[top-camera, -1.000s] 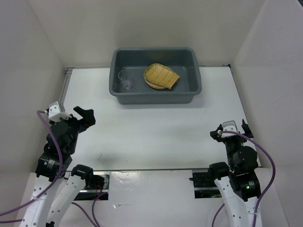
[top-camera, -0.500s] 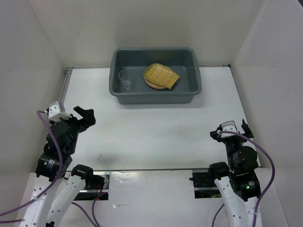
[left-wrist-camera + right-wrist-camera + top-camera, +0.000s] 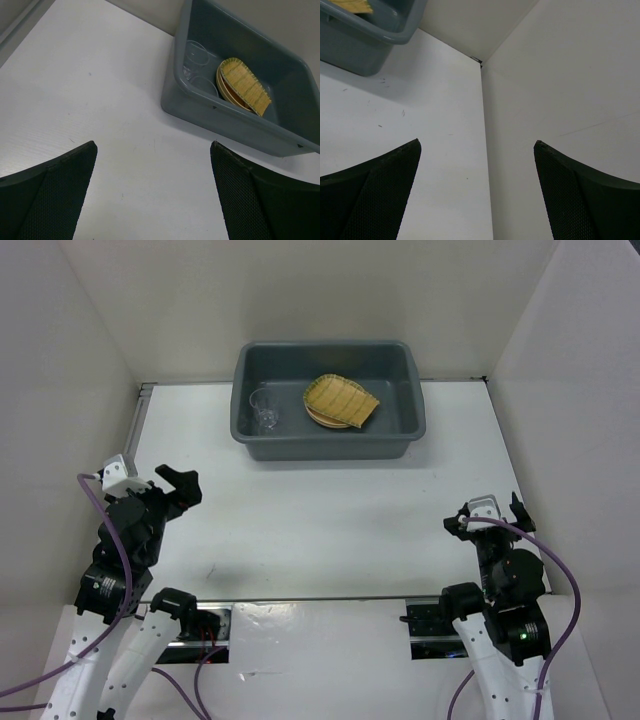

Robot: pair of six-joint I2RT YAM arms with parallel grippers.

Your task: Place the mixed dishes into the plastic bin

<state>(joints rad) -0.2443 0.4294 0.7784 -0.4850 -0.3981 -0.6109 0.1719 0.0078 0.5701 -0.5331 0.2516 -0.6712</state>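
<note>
The dark grey plastic bin (image 3: 257,443) stands at the far middle of the table. Inside it the yellow ribbed tray (image 3: 342,399) lies on top of the yellow-orange plates (image 3: 320,417), and clear glass cups (image 3: 264,410) sit at the bin's left end. The left wrist view shows the bin (image 3: 210,110), the tray (image 3: 245,86), a plate edge (image 3: 231,95) and the cups (image 3: 196,54). My left gripper (image 3: 183,486) is open and empty at the near left. My right gripper (image 3: 489,513) is open and empty at the near right.
White walls close the table on the left, back and right. The right wall (image 3: 570,75) stands close to my right gripper. The bin's corner (image 3: 375,35) shows at the upper left of the right wrist view.
</note>
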